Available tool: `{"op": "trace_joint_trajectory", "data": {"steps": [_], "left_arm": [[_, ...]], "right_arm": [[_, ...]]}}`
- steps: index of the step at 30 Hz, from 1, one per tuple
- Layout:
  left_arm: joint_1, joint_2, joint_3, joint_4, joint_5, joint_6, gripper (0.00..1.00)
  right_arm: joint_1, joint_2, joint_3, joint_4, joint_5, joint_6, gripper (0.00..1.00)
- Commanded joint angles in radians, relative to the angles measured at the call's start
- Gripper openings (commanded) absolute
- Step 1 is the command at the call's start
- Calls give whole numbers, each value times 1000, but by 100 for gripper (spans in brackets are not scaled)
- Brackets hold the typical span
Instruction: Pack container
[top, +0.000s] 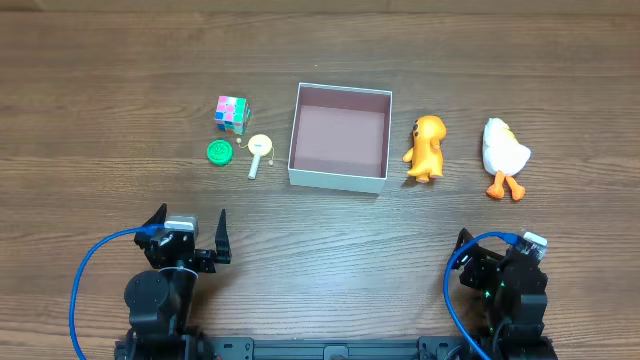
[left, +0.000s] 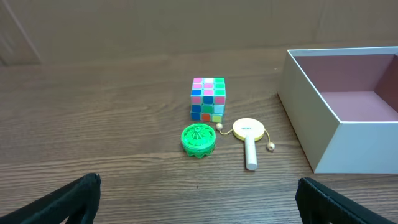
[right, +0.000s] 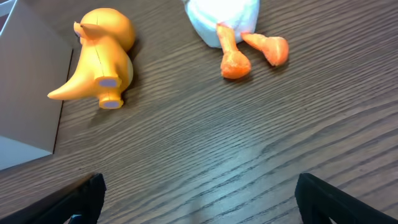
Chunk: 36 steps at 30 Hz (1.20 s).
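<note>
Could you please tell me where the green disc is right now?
In the overhead view, the green disc lies left of the box, just nearer the robot than the cube, beside the yellow paddle.

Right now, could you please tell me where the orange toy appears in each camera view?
Overhead: the orange toy sits right of centre, just right of the container.
Left wrist: not in it.
Right wrist: upper left, beside the container's wall.
Shared landmark: the container, at centre overhead, at the right edge of the left wrist view, at the left edge of the right wrist view.
</note>
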Motion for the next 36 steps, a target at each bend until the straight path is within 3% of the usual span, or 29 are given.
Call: {"op": "trace_joint_trajectory", "data": {"steps": [1,6,10,13,20,24,29,36], "left_arm": [[11,-10,-8,4,4,20,100],[11,-10,-8,3,10,18,100],[10,-10,-8,29,131,-136,100],[10,-10,-6,42,304,-183,100],[10,17,132,13,291,-366,100],[10,196,356,-101,260,-350,100],[10,489,652,-306,208,-248,100],[10,946,1084,-565,43,-102,100]], "right_arm": [[-5,-13,-5,6,12,-8,100],[-4,-13,-5,145,-39,5,100],[-5,-13,-5,293,-407,4,100],[-5,-13,-5,317,-542,4,100],[-3,37,124,284,-592,31,100],[-3,214,355,169,-542,-2,100],[-2,499,665,-23,-509,-61,100],[0,1032,1129,-373,-486,-187,100]]}}
